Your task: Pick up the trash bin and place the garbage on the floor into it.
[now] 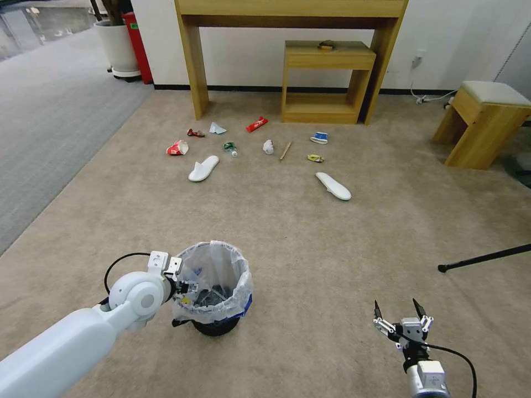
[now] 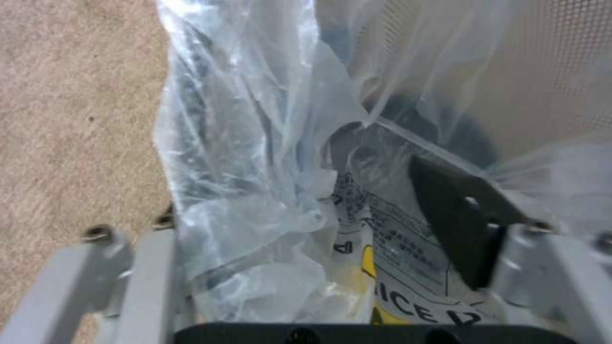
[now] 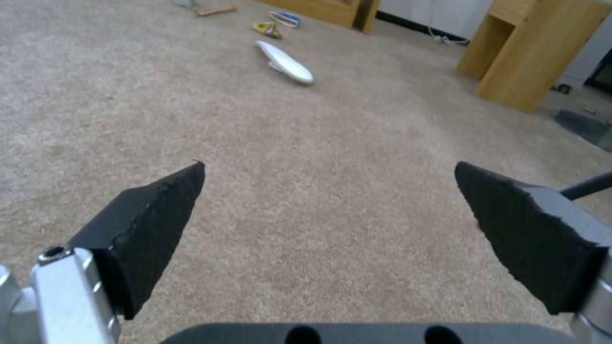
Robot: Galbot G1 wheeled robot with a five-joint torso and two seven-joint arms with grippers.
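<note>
At the near rim of the trash bin (image 1: 215,287), the left tool (image 1: 185,287) is closing on wall and liner; lift it level, since the garbage (image 1: 203,168) lies well beyond on the floor (image 1: 310,243). Right of the bin, the right tool (image 1: 397,310) hangs wide, empty.

Readable print appears in one place: a white and yellow printed piece of garbage inside the trash bin (image 2: 267,157), lying between the fingers of the left tool (image 2: 332,282). Large black letters there read "ICE" (the start and end of the word are cut off), and the finer lines of print above them are too small to read.
</note>
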